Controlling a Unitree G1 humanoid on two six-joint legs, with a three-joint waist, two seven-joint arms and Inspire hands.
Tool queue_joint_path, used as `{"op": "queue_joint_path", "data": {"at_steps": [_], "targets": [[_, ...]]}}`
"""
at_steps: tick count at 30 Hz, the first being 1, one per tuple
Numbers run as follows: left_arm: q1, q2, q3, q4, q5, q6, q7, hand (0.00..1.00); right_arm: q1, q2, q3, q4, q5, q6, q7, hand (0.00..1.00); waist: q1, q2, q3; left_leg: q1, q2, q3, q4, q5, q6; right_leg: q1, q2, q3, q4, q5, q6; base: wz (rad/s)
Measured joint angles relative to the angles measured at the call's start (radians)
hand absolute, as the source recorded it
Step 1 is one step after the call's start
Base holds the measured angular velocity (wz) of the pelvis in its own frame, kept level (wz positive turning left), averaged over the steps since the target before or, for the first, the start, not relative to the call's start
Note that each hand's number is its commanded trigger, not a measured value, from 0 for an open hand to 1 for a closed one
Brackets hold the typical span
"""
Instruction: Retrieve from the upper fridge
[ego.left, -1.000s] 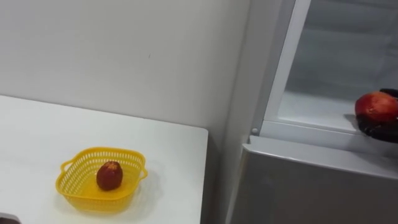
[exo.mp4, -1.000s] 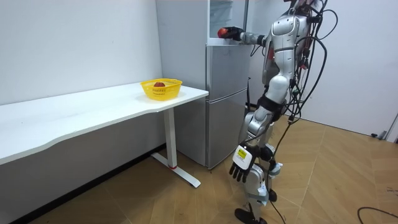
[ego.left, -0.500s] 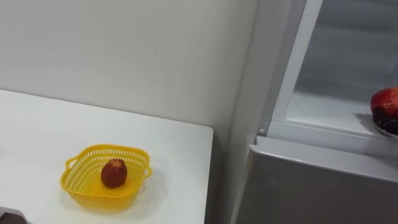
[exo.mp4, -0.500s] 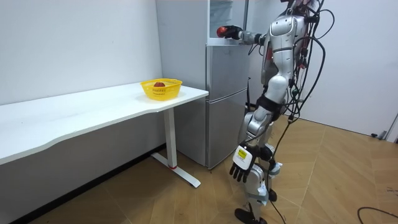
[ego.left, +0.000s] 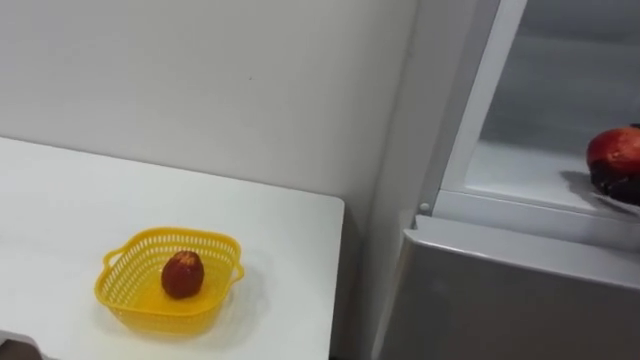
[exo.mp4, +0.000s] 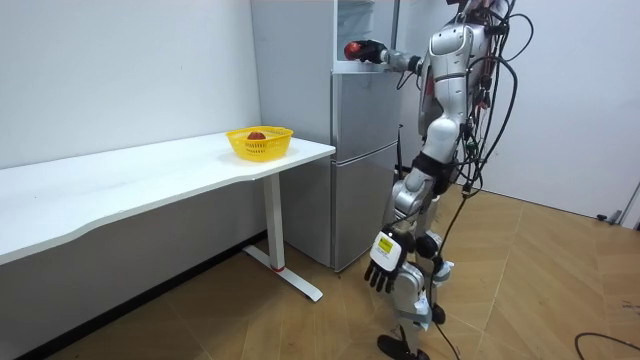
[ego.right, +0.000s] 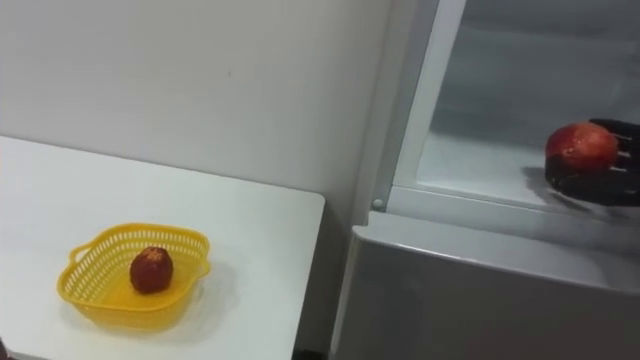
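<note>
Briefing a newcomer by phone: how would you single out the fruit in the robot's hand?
Find the tall grey fridge beside the white table; its upper compartment stands open. There the robot's right hand curls dark fingers round a round red fruit. Unlike the darker red fruit in the yellow plastic basket on the table, it is hand-held.

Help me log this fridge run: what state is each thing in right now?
Upper fridge compartment: open.
Lower fridge door: shut.
Red fruit: held at the upper compartment's opening.
Right hand: shut on the red fruit.
Left hand: open, hanging low at the robot's side.
Yellow basket: upright on the white table, holding a darker fruit.
</note>
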Motion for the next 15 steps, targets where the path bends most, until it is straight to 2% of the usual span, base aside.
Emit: {"op": "queue_joint_path", "data": {"at_steps": [2,5,7,9,11,13,15], "targets": [[0.001,-0.004,0.0,0.005,0.0,-0.012,0.02,0.0,0.039,0.013,-0.002,-0.079,-0.001,0.001,-0.018,1.0,0.001,0.01,-0.0023,0.005,0.0,0.005,0.002,0.0,0.0,0.001,0.0,0.009,0.001,0.0,0.0,-0.09],[0.001,-0.005,0.0,0.008,-0.009,-0.02,0.037,0.0,0.084,0.076,-0.001,-0.197,-0.003,0.0,-0.059,1.0,-0.004,0.019,-0.0043,0.006,0.0,0.01,0.002,0.0,0.0,0.0,0.0,0.018,0.001,0.0,0.0,-0.08],[-0.01,-0.007,0.0,0.008,-0.009,-0.022,0.046,0.0,0.135,0.12,-0.003,-0.312,-0.029,0.001,-0.096,1.0,-0.004,0.022,-0.0024,0.005,0.0,0.013,0.004,0.0,0.0,0.0,0.0,0.019,0.0,0.0,0.0,-0.02],[-0.017,-0.009,-0.005,0.008,-0.011,-0.027,0.049,0.0,0.186,0.188,-0.001,-0.455,-0.041,-0.001,-0.129,1.0,-0.008,0.032,0.0044,0.004,0.0,0.015,0.006,0.0,0.0,-0.002,0.0,0.02,0.003,0.0,0.0,0.0],[-0.028,-0.013,-0.027,0.008,-0.015,-0.039,0.06,0.0,0.225,0.212,0.002,-0.553,-0.041,-0.004,-0.156,1.0,-0.004,0.044,0.0084,-0.001,0.0,0.015,0.003,0.0,0.0,-0.008,0.0,0.021,0.006,0.0,0.0,0.0],[-0.028,-0.024,-0.039,0.008,-0.019,-0.049,0.076,0.0,0.254,0.239,0.003,-0.642,-0.041,-0.008,-0.182,1.0,0.0,0.055,0.0048,-0.009,-0.001,0.015,0.002,0.0,0.0,-0.02,0.0,0.022,0.015,0.0,0.0,0.0],[-0.016,-0.041,-0.04,0.009,-0.019,-0.062,0.078,0.0,0.273,0.252,0.003,-0.701,-0.045,-0.038,-0.217,1.0,-0.001,0.069,0.0057,-0.011,0.0,0.015,0.004,0.0,0.0,-0.023,-0.001,0.022,0.018,0.0,0.0,0.0]]}}
